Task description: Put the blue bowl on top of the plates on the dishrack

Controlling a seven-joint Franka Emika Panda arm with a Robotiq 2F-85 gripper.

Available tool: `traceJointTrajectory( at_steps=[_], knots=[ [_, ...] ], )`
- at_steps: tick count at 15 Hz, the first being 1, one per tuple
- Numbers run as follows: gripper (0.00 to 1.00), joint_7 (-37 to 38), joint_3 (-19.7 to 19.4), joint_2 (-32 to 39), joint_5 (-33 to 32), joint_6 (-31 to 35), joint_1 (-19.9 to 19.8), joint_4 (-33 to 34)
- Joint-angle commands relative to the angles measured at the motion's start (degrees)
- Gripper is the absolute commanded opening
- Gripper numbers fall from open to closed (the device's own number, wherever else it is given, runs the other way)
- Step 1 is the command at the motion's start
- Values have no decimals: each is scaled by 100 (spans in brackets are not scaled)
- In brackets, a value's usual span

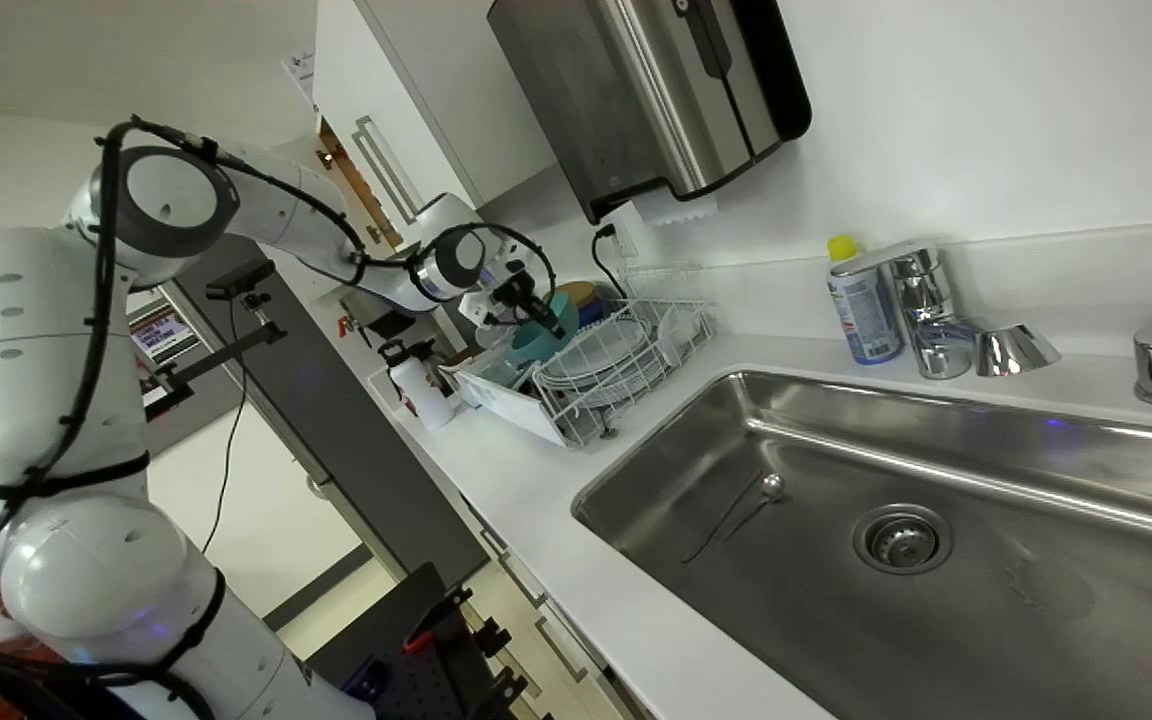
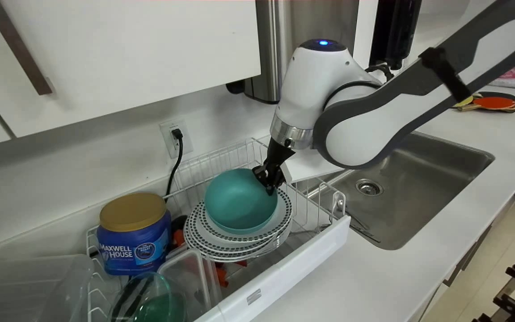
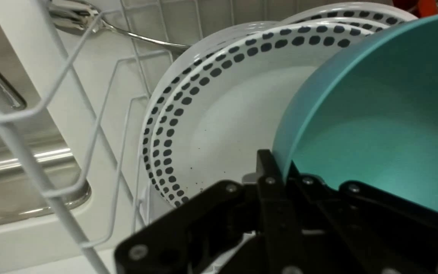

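Observation:
The teal-blue bowl [image 2: 237, 201] is over the white plates with dark dotted rims [image 2: 221, 246] in the dishrack [image 2: 284, 279]. My gripper [image 2: 270, 184] is shut on the bowl's rim, one finger inside and one outside. In the wrist view, the fingertips [image 3: 283, 169] pinch the rim of the bowl [image 3: 378, 125], and the plates [image 3: 238, 102] show beside and below it. The bowl's underside is hidden, so I cannot tell whether it touches the top plate. In an exterior view the bowl [image 1: 536, 342] is partly behind the gripper, over the plates [image 1: 596, 355].
A blue coffee tub with a brown lid [image 2: 134, 237] and clear containers [image 2: 29, 286] sit left of the plates. The rack's wire side [image 3: 17, 152] stands close to the gripper. The steel sink [image 1: 836, 470], paper towel dispenser [image 1: 656, 90] and cabinet [image 2: 119, 53] are around.

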Motion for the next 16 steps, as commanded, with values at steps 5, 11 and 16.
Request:
traceJointTrajectory(
  at_steps=[5,11,16],
  knots=[
    [1,118,-309,539,-28,-174,243,698],
    [44,5,-230,547,100,-423,230,822],
    [83,46,-206,209,99,-463,248,641]
  ],
)
